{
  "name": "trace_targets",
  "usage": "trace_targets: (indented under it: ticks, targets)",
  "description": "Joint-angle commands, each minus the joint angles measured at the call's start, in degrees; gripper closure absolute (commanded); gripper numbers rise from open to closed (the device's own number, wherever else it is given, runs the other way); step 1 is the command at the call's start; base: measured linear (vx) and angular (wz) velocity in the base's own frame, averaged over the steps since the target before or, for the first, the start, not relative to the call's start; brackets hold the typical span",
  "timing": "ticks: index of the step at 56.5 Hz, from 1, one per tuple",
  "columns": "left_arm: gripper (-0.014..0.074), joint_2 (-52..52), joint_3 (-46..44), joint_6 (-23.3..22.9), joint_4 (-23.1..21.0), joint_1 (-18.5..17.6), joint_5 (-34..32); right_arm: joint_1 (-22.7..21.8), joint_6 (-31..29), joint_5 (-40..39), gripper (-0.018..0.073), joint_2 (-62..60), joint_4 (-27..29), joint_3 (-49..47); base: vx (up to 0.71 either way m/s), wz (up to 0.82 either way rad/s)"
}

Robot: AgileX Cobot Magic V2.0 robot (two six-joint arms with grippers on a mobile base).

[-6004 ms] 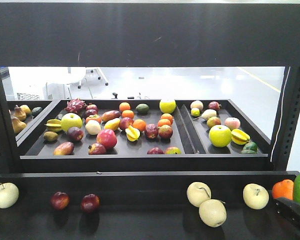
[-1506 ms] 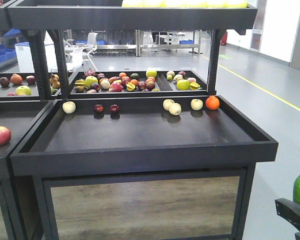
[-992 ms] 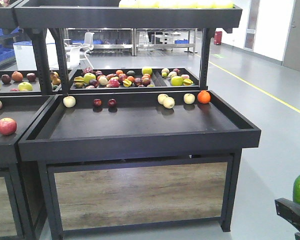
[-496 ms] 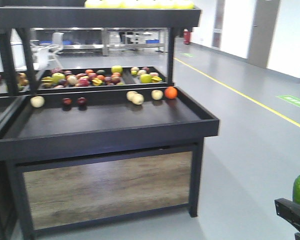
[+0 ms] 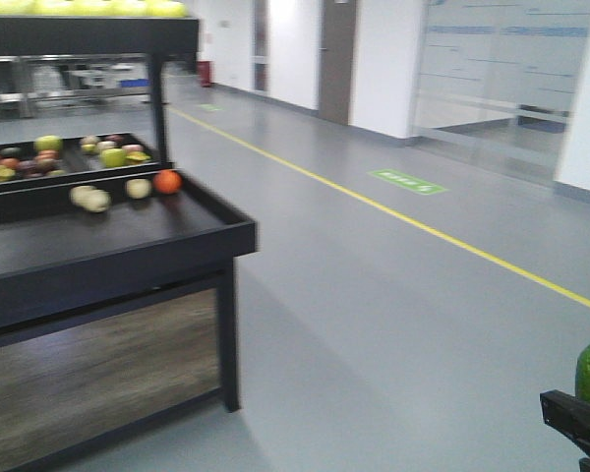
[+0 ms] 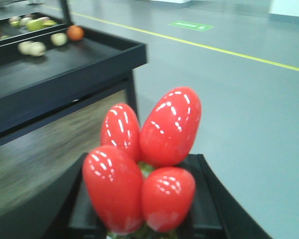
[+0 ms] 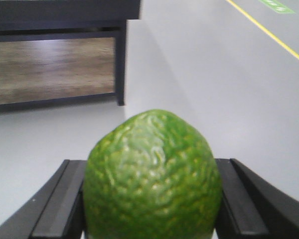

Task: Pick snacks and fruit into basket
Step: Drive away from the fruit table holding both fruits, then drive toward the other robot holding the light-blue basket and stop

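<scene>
right gripper [image 7: 152,219]: fingers clamped on either side of a bumpy green fruit [image 7: 152,174], bare grey floor [image 7: 199,74] ahead. left gripper [image 6: 139,219]: closed around a cluster of glossy red fruit [image 6: 144,159] that blocks much of its view. black display stand [image 5: 128,241] ahead-left of both grippers, well apart; an orange [image 5: 167,181] and pale pears [image 5: 90,197] lie along its back edge. yellow floor line [image 5: 423,226] to the right.

The red fruit [image 6: 144,164] is smooth and very shiny, like plastic. The green fruit [image 7: 152,179] has a bumpy, rough skin with a soft shine. The stand [image 5: 128,241] looks like dull black metal, with a wood panel [image 5: 88,369] below. The grey floor [image 5: 403,324] is smooth and a bit shiny.
</scene>
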Motion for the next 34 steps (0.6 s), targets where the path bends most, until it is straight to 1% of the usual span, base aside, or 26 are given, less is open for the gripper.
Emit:
trace_targets:
  ticks: [1, 34]
  targets:
    - [0.0599, -0.4, -1.8, -0.1, -0.8, -0.2, -4.4, -0.1, -0.6, -4.6, 0.0568, -0.4, -0.8, -1.8, -0.1, -0.7]
    - [0.0599, -0.4, -1.8, -0.1, -0.8, -0.2, -4.4, -0.1, -0.6, -4.6, 0.0568, -0.4, -0.8, -1.8, -0.07, -0.74]
